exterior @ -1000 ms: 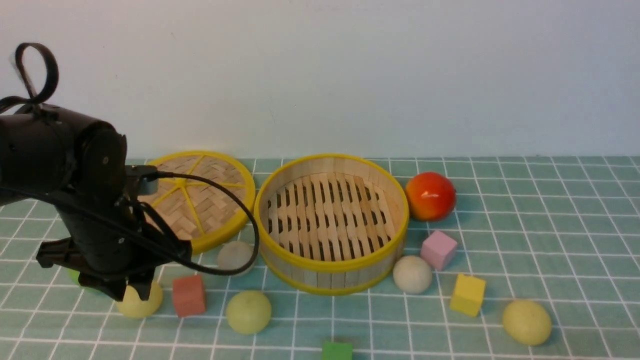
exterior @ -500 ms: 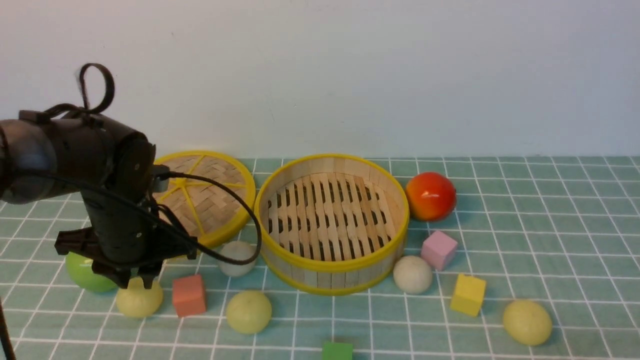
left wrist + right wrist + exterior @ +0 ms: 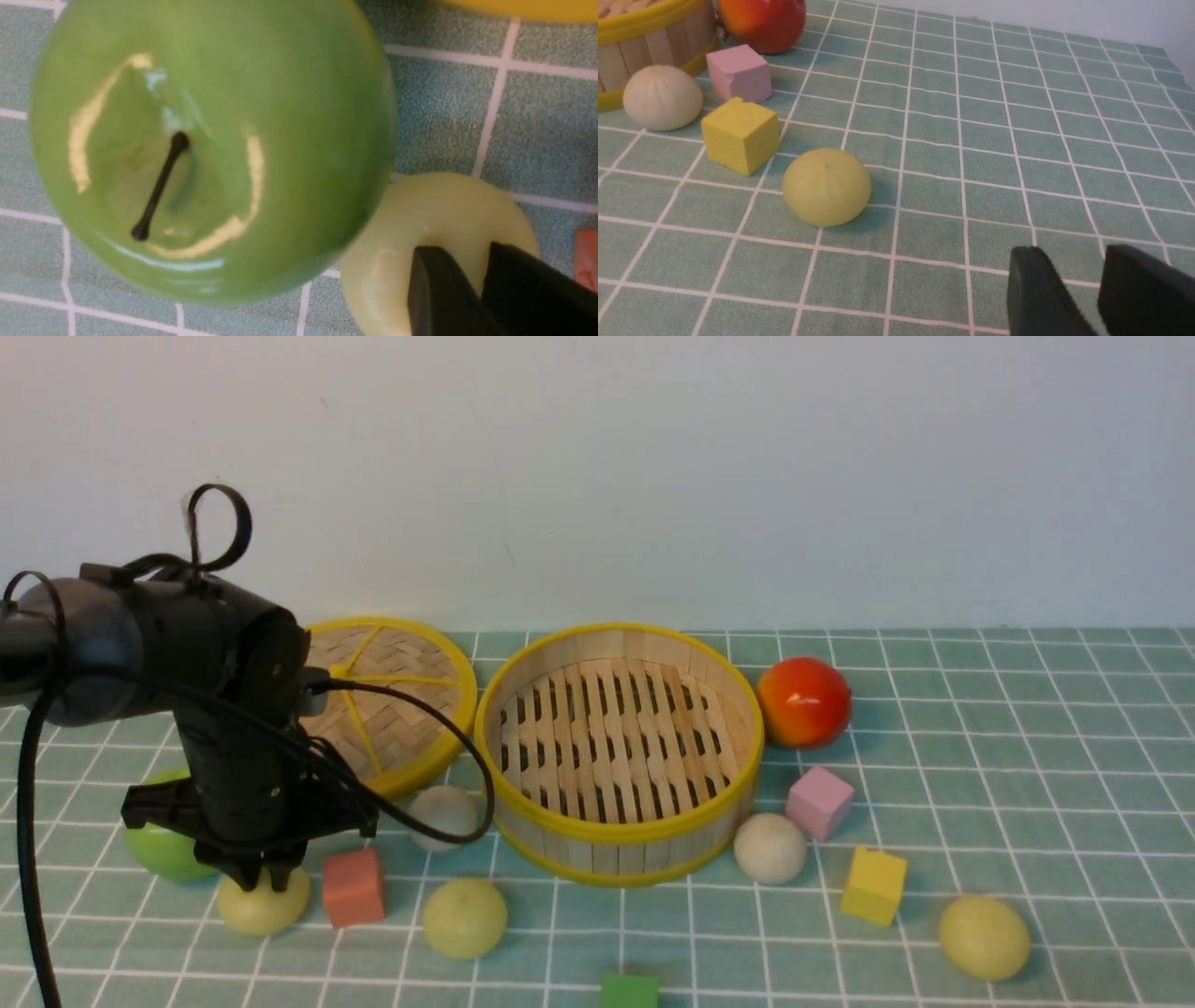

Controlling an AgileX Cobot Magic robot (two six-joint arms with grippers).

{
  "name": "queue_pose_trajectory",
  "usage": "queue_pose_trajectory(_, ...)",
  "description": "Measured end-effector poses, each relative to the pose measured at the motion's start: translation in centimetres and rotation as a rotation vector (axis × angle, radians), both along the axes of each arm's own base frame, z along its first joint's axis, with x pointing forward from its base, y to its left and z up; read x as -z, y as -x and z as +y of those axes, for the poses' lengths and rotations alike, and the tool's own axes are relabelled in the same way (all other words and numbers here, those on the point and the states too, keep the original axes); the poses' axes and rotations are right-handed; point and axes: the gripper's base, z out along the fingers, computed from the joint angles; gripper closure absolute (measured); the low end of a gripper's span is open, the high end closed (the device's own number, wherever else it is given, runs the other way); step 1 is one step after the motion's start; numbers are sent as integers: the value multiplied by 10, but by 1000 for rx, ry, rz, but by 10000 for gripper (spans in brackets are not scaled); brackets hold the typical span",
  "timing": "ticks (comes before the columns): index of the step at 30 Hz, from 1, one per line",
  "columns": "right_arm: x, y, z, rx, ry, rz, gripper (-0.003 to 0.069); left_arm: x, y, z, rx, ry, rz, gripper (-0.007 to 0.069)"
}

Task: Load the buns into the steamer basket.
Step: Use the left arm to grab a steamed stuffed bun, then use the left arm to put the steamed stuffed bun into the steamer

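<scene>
L tool (image 3: 260,879) pts straight down at front-left of tabletop (image 3: 1027,756). Its fingers (image 3: 434,289) are nearly together, only a thin slit betw. them, tips resting on top of the front-left bun (image 3: 266,907). Can't tell if that bun is actually nipped or just touched. It sits on the tabletop just beside the green apple (image 3: 159,849) and near the orange-red cube (image 3: 353,887). L wrist view shows it pale yellow-green, smooth, matte.

R tool (image 3: 1071,261) shows only in its own wrist view. Fingers apart, bare cloth betw. them, nothing held, low over the tabletop.

All 5 buns lie outside the steamer basket (image 3: 607,854), which stands upright mid-tabletop: round, pale wood wall, yellow rims, slatted floor. Woven lid (image 3: 401,709) lies flat just L of it.

Other buns:
- 2nd green bun (image 3: 464,918): in front of basket's L side, apart from it.
- 3rd green bun (image 3: 984,937): front-right, well apart from basket, near yellow cube (image 3: 873,885).
- White bun by lid (image 3: 442,814): betw. lid and basket, partly behind L arm's cable.
- White bun by pink cube (image 3: 769,847): just beside basket's front-right wall.

R wrist view shows faint pleat lines running from the tops of the 3rd green bun and the white bun by pink cube.
</scene>
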Motion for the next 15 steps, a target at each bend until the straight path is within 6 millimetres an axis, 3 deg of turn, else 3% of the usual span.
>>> queue_pose_trajectory(3,0,0,0,0,0,0,420,-4,3,0,-13,3,17,627)
queue_pose_trajectory(7,0,0,0,0,0,0,420,-25,12,1,-44,32,12,638)
queue_pose_trajectory(13,0,0,0,0,0,0,420,-93,25,-4,-65,166,-141,638)
queue_pose_trajectory(15,0,0,0,0,0,0,420,-125,24,-13,-28,265,-212,638)
